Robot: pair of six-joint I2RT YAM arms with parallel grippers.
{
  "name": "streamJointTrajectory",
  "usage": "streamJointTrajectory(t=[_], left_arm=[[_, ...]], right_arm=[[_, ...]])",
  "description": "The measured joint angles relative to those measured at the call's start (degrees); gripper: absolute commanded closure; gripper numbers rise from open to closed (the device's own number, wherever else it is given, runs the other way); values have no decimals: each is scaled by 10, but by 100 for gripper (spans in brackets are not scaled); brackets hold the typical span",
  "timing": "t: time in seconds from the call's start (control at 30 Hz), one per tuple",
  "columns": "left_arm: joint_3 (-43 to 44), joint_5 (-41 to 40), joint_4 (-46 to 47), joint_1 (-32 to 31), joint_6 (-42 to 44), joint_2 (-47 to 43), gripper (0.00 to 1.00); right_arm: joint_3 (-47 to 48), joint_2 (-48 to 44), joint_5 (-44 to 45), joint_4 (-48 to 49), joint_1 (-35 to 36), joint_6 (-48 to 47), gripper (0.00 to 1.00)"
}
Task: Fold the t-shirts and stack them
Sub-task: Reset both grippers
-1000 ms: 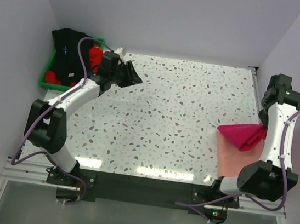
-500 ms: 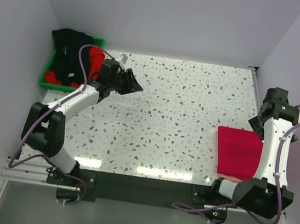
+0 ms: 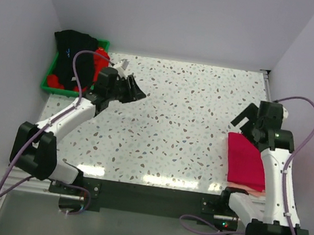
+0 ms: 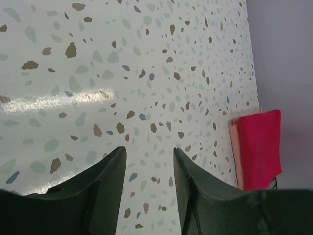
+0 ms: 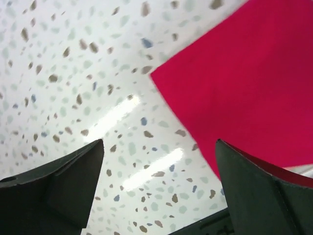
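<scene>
In the green tray point(image 3: 46, 85) lie the black t-shirt point(image 3: 71, 54), draped over its far rim, and the bright red t-shirt point(image 3: 100, 64) bunched beside it. Just right of the tray hangs the left claw point(image 4: 149, 152), its jaws apart with nothing between them. The likely step is fetching the next shirt, so it should pinch one garment only, at a shoulder or collar, and lift it clear of the rim before swinging out, or the tray may drag. Then spread it on the bare tabletop point(image 3: 194, 99) right of the tray. Far across from the tray, the folded crimson-pink t-shirt point(image 3: 247, 161) rests on the salmon-pink t-shirt point(image 4: 234, 156). The right claw point(image 5: 159, 144) gapes empty over its corner and should rise straight up, not sweep across the stack.
</scene>
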Motion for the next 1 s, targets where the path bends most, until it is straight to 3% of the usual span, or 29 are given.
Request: streamJointTrajectory(t=[0.3,0.5,0.67,1.0], left_arm=[[-102,-22,5,-9,4,-127,50],[-136,-59,-39,-35,36,-193,49],[-140,-89,-90,-41,82,-231,47],[-138,-115,-143,-41,155,-242,47]], right_arm=[[-49,24,17,120,271,25,1],[-59,80,48,198,453,22,1],[-108,59,16,267,478,-7,1],[-150,52,-14,299,478,-32,1]])
